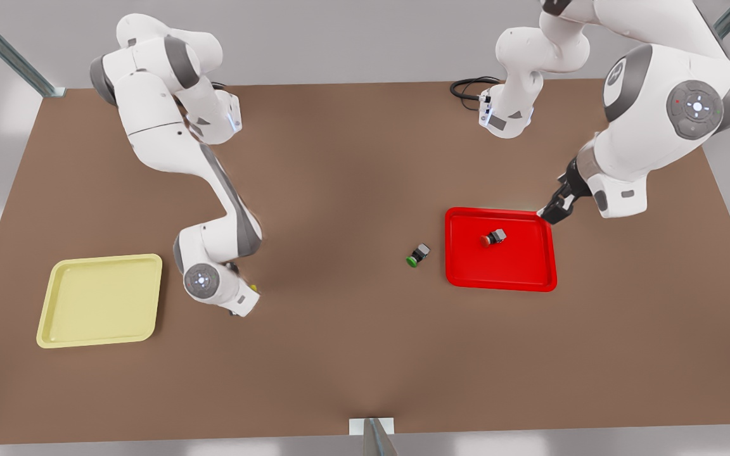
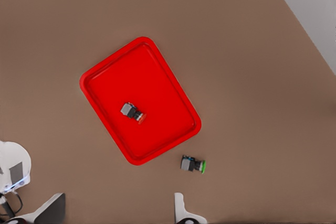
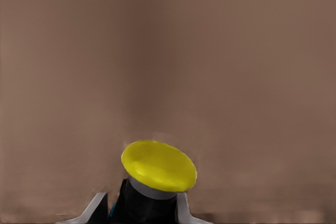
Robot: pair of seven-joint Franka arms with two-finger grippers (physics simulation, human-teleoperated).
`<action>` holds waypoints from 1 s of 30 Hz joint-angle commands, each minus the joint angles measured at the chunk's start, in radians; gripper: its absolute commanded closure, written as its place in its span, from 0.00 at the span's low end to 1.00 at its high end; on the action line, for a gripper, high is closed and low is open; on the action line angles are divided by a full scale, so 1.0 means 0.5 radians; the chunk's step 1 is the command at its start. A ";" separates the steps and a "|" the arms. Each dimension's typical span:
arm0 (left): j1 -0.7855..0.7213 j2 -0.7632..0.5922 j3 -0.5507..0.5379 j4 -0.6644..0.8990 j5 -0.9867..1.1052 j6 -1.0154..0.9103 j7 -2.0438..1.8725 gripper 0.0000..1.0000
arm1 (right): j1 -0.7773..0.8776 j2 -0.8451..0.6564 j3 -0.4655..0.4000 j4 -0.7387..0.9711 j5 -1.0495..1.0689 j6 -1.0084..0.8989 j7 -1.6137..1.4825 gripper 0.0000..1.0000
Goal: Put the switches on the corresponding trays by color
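Yellow-capped switch: the tiny dark-bodied push-button switch with the round yellow cap (image 3: 159,166) sits clamped between the right gripper's (image 3: 142,203) two fingers, cap outward; in the front view a speck of yellow (image 1: 253,289) shows at that gripper's tip, low over the brown table (image 1: 339,354).
Key relation: the pale yellow square plastic tray (image 1: 100,300) lies just to the front view's left of the loaded right gripper (image 1: 241,307), at about the same depth, with bare table between them; the coming move is judged to be a short sideways carry to the left.
Nearer arm: the right arm, by far.
Left gripper: the left gripper (image 1: 555,212) hangs by the far right corner of the bright red square tray (image 1: 501,278), holding nothing, fingers parted.
Red-capped switch: lies on its side inside the red tray (image 1: 493,238).
Green-capped switch: lies on its side on the table (image 1: 418,254), just left of the red tray, with no matching tray in view.
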 commanded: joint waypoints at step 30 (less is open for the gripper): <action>-0.098 -0.047 0.030 -0.179 0.161 0.023 2.163 0.00 | -0.329 0.169 -0.564 0.788 0.572 -0.345 -0.446 0.00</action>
